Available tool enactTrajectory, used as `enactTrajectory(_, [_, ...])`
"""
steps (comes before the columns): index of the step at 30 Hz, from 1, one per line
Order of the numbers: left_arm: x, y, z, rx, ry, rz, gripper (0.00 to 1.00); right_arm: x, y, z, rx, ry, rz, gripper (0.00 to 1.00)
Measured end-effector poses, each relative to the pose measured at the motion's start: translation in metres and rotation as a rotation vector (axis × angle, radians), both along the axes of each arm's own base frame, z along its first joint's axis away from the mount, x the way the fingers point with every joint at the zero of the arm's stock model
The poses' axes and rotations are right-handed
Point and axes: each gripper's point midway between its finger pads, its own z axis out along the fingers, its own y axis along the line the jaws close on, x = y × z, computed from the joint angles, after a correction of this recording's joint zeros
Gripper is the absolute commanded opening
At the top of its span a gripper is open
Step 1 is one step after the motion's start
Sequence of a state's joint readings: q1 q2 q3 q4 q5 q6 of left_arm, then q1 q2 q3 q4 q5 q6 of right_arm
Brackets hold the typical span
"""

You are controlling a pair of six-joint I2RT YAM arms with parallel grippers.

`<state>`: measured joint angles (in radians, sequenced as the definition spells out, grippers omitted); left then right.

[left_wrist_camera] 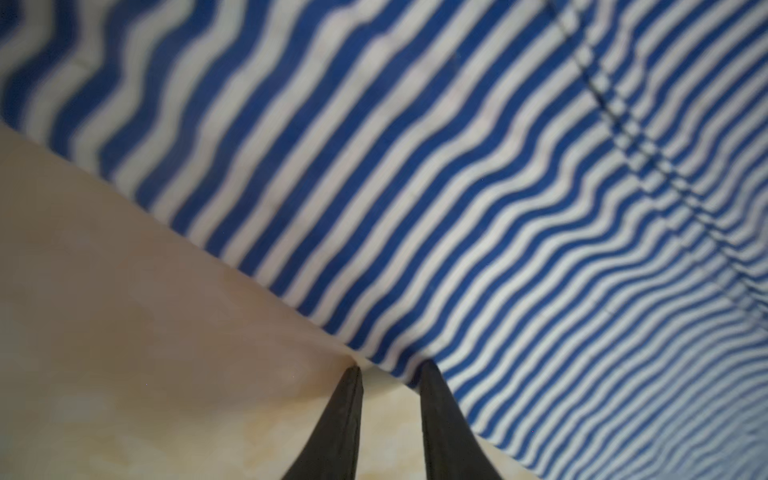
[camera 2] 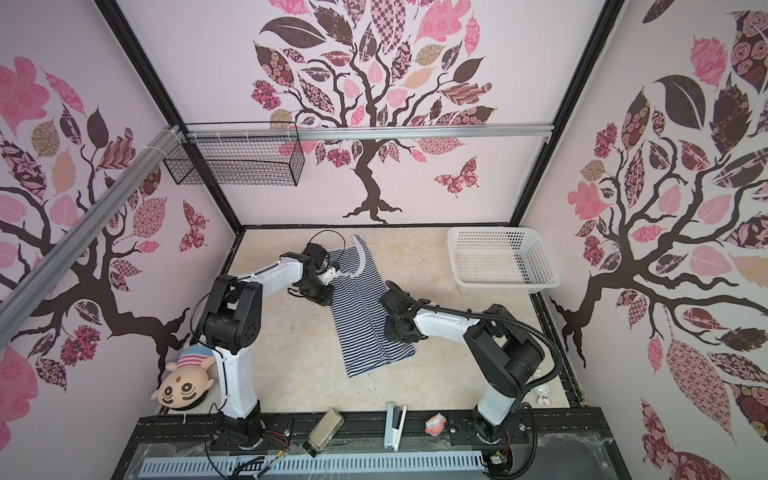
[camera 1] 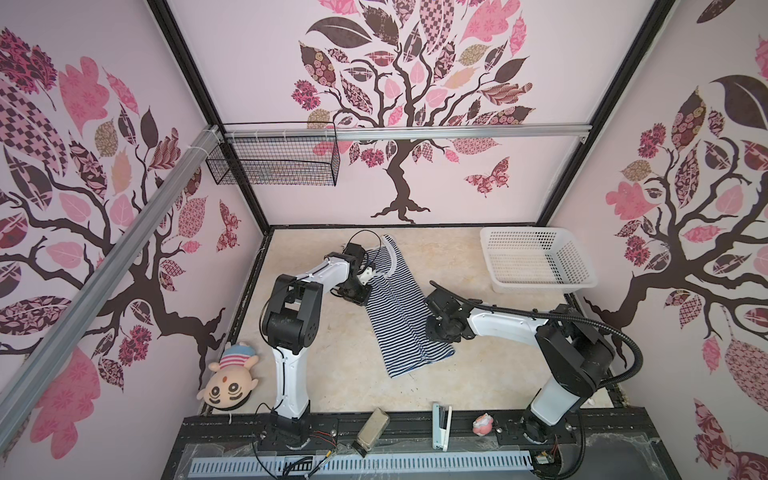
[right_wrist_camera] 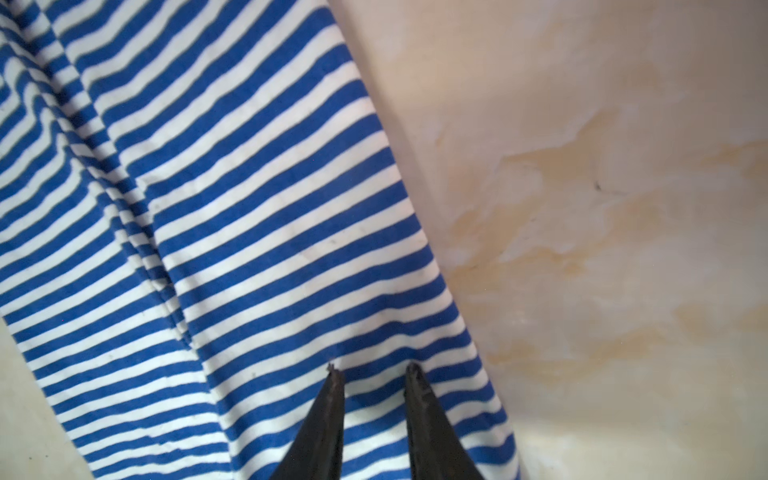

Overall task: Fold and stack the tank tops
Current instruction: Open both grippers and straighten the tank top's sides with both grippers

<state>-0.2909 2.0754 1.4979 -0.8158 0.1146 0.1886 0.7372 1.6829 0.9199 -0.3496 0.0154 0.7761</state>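
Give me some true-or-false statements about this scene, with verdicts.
The tank top lies inside the white basket. False: it lies on the table, apart from the white basket.
The left end effector is at the tank top's edge. True.
The right end effector hangs over bare table. False: striped fabric lies beneath it.
A plush doll lies near the left arm's base. True.
The stapler rests on the tank top. False: it lies on the front rail.

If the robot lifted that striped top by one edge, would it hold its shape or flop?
Probably flop: the top lies flat with rippled stripes and a soft crease, so it would likely sag from the pinch. It looks thin, so likely light. Pushed on the table, it would probably bunch rather than slide whole.
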Motion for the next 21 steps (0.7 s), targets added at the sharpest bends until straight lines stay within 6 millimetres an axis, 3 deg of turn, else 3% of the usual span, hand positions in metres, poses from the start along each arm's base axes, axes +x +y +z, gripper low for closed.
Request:
enactTrajectory(7, [0.020, 0.008, 0.000, 0.089, -0.041, -0.011, 0.28, -0.008, 0.013, 0.001, 0.048, 0.013, -0.001, 0.29])
enactTrajectory(17, [0.055, 0.016, 0.003, 0.204, -0.083, -0.035, 0.28, -0.043, 0.064, 0.003, 0.081, 0.044, 0.079, 0.30])
enactTrajectory(21, [0.058, 0.018, 0.004, 0.215, -0.098, -0.033, 0.28, -0.049, 0.068, 0.003, 0.060, 0.050, 0.086, 0.33])
